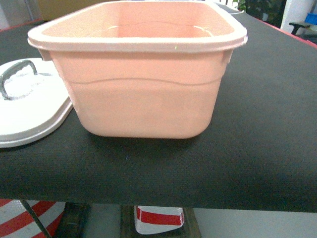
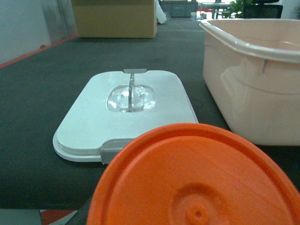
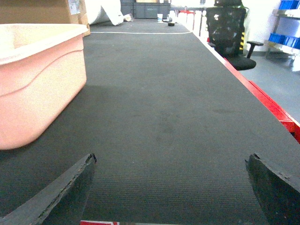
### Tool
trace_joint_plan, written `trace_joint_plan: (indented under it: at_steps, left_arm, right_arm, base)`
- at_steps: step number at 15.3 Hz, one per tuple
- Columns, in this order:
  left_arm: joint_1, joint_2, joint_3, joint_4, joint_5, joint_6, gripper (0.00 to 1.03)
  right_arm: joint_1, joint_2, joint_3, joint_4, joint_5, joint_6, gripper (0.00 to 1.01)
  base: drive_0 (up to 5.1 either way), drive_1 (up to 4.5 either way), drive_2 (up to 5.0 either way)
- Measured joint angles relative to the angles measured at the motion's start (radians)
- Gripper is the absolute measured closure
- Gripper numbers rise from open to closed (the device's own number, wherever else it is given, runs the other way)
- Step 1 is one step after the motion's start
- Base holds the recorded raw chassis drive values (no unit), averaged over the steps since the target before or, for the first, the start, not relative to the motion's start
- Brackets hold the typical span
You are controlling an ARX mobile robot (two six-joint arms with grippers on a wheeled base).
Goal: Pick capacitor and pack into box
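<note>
The box (image 1: 143, 99) is a pale pink tub standing open in the middle of the black table; it also shows as the box (image 2: 253, 93) and the box (image 3: 33, 79) in the wrist views. Its white lid (image 1: 29, 109) with a grey handle lies flat to the left, the lid (image 2: 93, 112). A round orange capacitor (image 2: 197, 183) fills the bottom of the left wrist view, held off the table's front edge. It hides the left gripper except a dark sliver of one finger (image 2: 77, 215). My right gripper (image 3: 171, 161) stands open and empty in front of the table's front edge, right of the box. Neither gripper shows in the head view.
A brown cardboard carton (image 2: 115, 18) stands at the far end of the table. A black office chair (image 3: 229, 33) and blue bins (image 3: 286, 33) are beyond the table's red right edge (image 3: 276, 112). Red-and-white striped objects (image 1: 158, 218) sit below the front edge.
</note>
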Motion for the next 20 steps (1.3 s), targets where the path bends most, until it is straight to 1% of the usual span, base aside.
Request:
trace_joint_plan:
  at_steps: [20]
  left_arm:
    - [0.000, 0.000, 0.000, 0.000, -0.001, 0.000, 0.60]
  right_arm:
    - [0.000, 0.000, 0.000, 0.000, 0.000, -0.001, 0.03]
  base:
    - [0.0, 0.00, 0.0]
